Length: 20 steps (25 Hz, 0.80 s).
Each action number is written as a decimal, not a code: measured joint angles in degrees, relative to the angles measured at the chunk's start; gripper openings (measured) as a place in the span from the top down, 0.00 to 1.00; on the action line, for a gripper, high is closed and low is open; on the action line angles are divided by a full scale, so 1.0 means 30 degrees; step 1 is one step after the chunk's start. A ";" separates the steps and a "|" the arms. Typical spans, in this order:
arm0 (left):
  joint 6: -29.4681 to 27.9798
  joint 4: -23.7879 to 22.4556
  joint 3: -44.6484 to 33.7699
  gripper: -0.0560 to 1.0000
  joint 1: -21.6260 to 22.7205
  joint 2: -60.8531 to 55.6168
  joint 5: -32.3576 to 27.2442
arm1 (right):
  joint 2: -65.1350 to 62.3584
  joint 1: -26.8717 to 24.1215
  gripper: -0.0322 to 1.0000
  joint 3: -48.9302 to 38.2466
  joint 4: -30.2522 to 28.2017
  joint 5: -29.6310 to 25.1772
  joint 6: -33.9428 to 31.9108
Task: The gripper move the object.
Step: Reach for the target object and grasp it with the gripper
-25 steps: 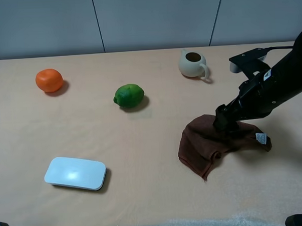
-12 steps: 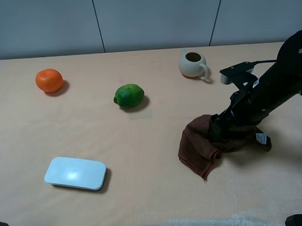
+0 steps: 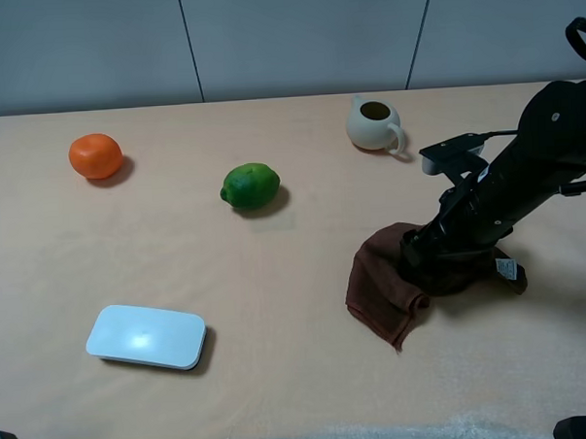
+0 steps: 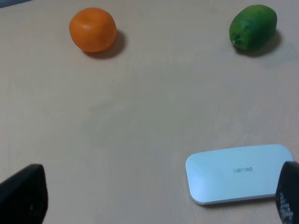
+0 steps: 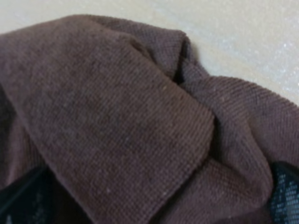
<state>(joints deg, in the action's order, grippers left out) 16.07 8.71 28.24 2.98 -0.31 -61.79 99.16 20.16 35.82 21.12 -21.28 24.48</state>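
A crumpled brown cloth (image 3: 383, 284) lies on the table at the right. My right gripper (image 3: 427, 256) is pressed down into its middle. In the right wrist view the cloth (image 5: 117, 107) fills the frame, and the gripper (image 5: 154, 198) is open, with its dark fingertips (image 5: 23, 196) wide apart on either side of the folds. My left gripper (image 4: 156, 193) is open and empty, high over the table near a white flat case (image 4: 236, 172).
An orange (image 3: 96, 155) sits at the far left, a green lime (image 3: 250, 185) near the middle, and a cream teapot (image 3: 373, 124) at the back right. The white case (image 3: 146, 336) lies at the front left. The table's front edge is close below.
My right arm has swung left and lowered, pushing the gripper deeper into the brown cloth. The cloth has bunched slightly. The other objects have not moved.
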 joint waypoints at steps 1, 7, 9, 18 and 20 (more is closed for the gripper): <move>0.0000 0.0000 0.0000 0.01 0.0000 0.0000 0.0000 | 0.0102 0.0000 0.30 0.0000 0.0039 0.0088 0.0000; 0.0000 0.0000 0.0000 0.01 0.0000 0.0000 0.0000 | 0.0784 0.0000 0.30 0.0075 0.0118 0.0435 0.0000; 0.0000 0.0000 0.0000 0.01 0.0000 0.0000 -0.0013 | 0.0823 0.0000 0.30 0.0090 0.0136 0.0435 0.0000; 0.0000 0.0000 0.0000 0.01 0.0000 0.0000 -0.0013 | 0.0895 0.0000 0.45 0.0138 0.0177 0.0452 -0.0019; 0.0000 0.0000 0.0000 0.01 0.0000 0.0000 -0.0013 | 0.0895 0.0000 0.50 0.0138 0.0177 0.0452 -0.0176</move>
<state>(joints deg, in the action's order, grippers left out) 16.07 8.71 28.24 2.98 -0.31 -61.83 101.84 20.16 36.23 21.65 -19.92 23.95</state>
